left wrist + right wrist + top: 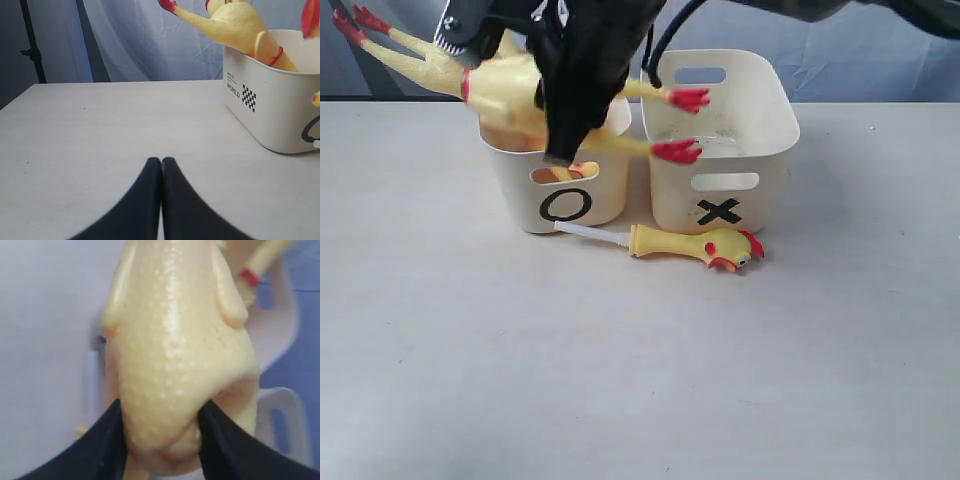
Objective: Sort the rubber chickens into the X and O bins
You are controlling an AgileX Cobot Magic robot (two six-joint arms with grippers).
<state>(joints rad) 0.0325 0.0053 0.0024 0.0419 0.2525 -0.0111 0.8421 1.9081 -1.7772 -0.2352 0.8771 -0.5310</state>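
Observation:
The O bin (603, 200) stands left of the X bin (765, 140), side by side. My right gripper (161, 405) is shut on a yellow rubber chicken body (175, 340) and holds it above the O bin. Its two red-footed legs (677, 151) stretch out over the X bin's rim. Another chicken (235, 25) leans in the O bin (270, 110), its red feet (360, 25) sticking up and out to the left. A head-neck piece (695, 245) lies on the table in front of the bins. My left gripper (161, 161) is shut and empty, high over the table beside the O bin.
The right arm (580, 60) reaches across from the upper right and hides much of the O bin's opening. A pale tabletop (620, 380) spreads in front of the bins. A blue-grey curtain (140, 40) hangs behind the table.

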